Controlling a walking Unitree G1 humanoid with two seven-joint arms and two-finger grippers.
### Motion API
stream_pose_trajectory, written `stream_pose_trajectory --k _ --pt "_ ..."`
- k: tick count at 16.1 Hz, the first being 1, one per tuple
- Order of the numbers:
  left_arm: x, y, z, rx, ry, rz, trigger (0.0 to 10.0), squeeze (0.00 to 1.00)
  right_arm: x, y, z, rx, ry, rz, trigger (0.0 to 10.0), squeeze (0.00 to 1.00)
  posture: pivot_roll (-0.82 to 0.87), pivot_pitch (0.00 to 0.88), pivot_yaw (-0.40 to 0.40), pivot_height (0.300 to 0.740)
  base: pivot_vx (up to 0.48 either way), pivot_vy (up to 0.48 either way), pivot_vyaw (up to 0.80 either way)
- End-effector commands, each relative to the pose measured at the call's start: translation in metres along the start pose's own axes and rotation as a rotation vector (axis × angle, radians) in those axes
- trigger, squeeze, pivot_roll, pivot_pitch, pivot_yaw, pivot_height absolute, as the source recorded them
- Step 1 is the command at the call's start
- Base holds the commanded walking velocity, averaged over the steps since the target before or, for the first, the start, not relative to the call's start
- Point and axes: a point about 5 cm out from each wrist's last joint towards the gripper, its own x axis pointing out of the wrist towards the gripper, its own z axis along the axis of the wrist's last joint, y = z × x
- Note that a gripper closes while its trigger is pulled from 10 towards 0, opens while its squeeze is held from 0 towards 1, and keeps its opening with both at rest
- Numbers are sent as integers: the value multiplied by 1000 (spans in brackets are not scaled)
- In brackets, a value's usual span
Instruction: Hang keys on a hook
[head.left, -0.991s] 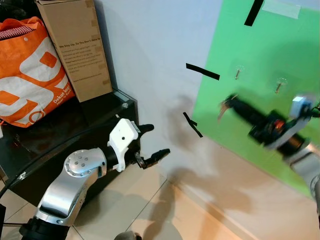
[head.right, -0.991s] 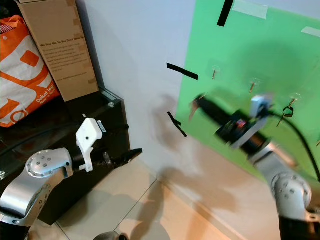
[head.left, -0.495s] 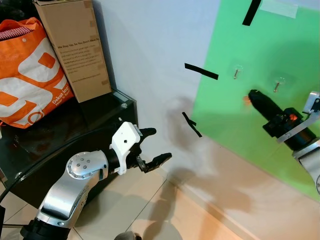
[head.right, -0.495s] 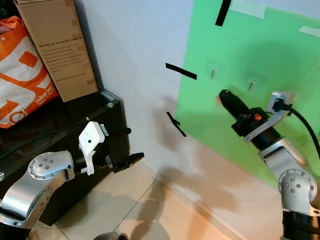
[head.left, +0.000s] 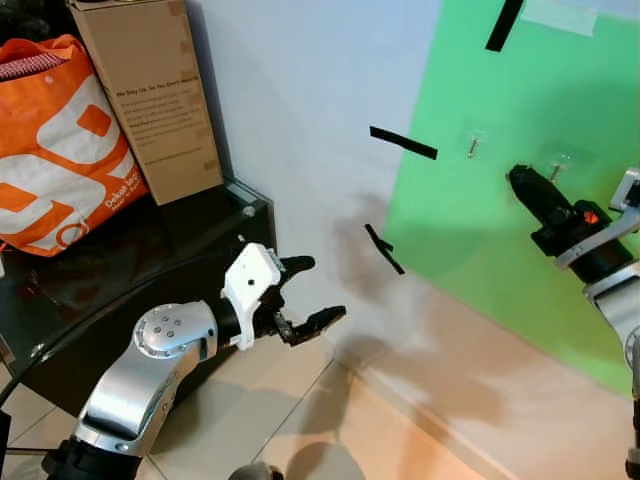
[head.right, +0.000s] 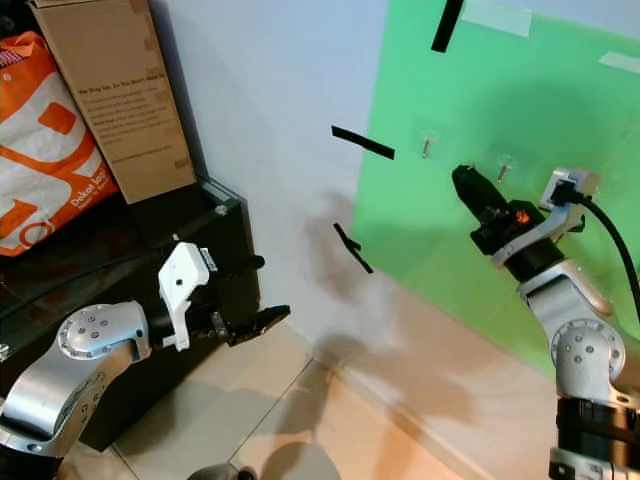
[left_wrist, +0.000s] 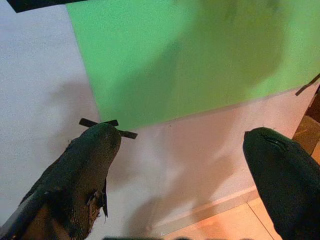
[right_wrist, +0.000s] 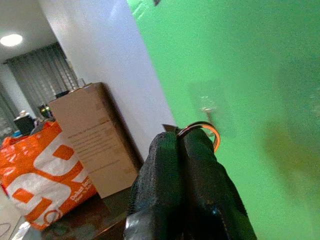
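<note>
The right tool (head.right: 468, 186), fingers pressed together on a key ring (right_wrist: 202, 131), points at a small hook (head.right: 503, 166) on the green board (head.right: 420, 90). Slight misalignment could let the ring miss. The left tool (head.left: 305, 300) hangs spread.

Right arm raised, left arm low and bent.
Right gripper (right_wrist: 187, 142) has its fingers pressed together on a key ring (right_wrist: 205, 131); left gripper (head.left: 305, 295) fingers spread wide.

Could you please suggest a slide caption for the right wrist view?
Right gripper pinching a key ring, approaching a clear hook on the green board.
</note>
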Motion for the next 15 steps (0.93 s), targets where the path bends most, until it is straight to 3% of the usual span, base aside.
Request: stream_pose_trajectory --k 1,8,15 --pt "0 0 6 22 -10 -9 10000 0 -1 -6 4 -16 -20 -45 10000 0 -4 0 11 740 0 0 0" --pt "-1 0 6 24 -6 -17 10000 0 -15 -17 8 -6 -62 -126 10000 0 -8 0 18 740 0 0 0" --pt "-1 -1 7 27 3 -28 10000 0 -20 -24 -11 4 15 -200 10000 0 -6 0 25 740 0 0 0"
